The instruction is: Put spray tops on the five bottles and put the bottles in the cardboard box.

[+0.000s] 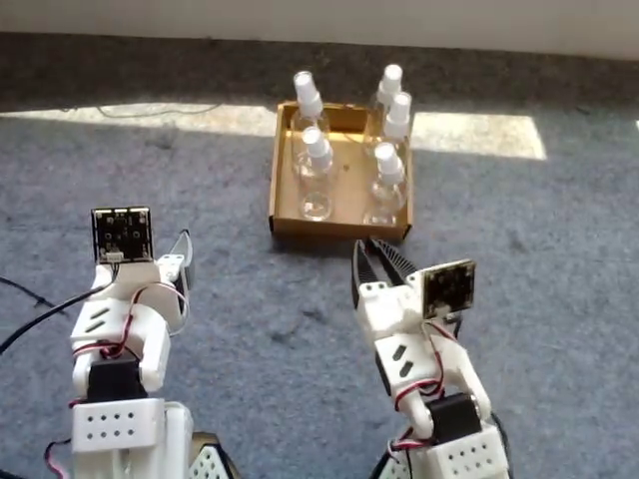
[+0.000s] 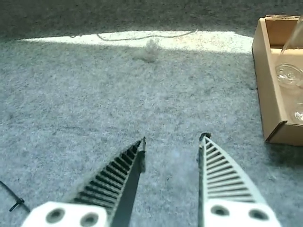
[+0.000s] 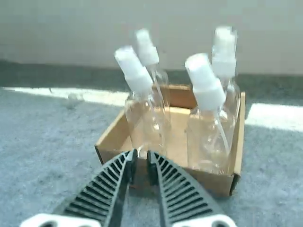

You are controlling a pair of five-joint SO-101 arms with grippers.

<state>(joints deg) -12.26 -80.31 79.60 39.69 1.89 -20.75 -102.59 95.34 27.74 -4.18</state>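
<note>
Evidently all five bottles stand upright inside the cardboard box [image 1: 339, 228], each with a white spray top on. In the high view two stand along the box's left side, the rear-left bottle [image 1: 305, 122] and the front-left bottle [image 1: 317, 188]. Three line its right side: the rear-right bottle [image 1: 389, 82], the middle-right bottle [image 1: 399, 112] and the front-right bottle [image 1: 385, 198]. The box sits on the counter [image 1: 260, 309], which is covered in grey carpet-like felt, and its far end reaches into a band of sunlight [image 1: 479, 135].

The right end effector [image 1: 367, 245] lies low, just short of the box's near wall. Its fingers are drawn almost together with a thin slit between them, and they grip nothing. From its wrist camera, that cardboard wall stands directly ahead of the tips, with the front-left bottle right behind it.

The left end effector [image 2: 173, 140] sits well off to the left of the box. Its fingers are partly open and empty over bare felt, and open carpet lies between it and the box's corner. Beyond it a thin cable [image 2: 142, 35] runs through the sunlit strip, and a tuft of lint [image 2: 150, 49] lies just beside the strip's edge. A black cable tie [image 2: 14, 204] lies close by the arm. A pale wall [image 1: 399, 15] rises behind the box.
</note>
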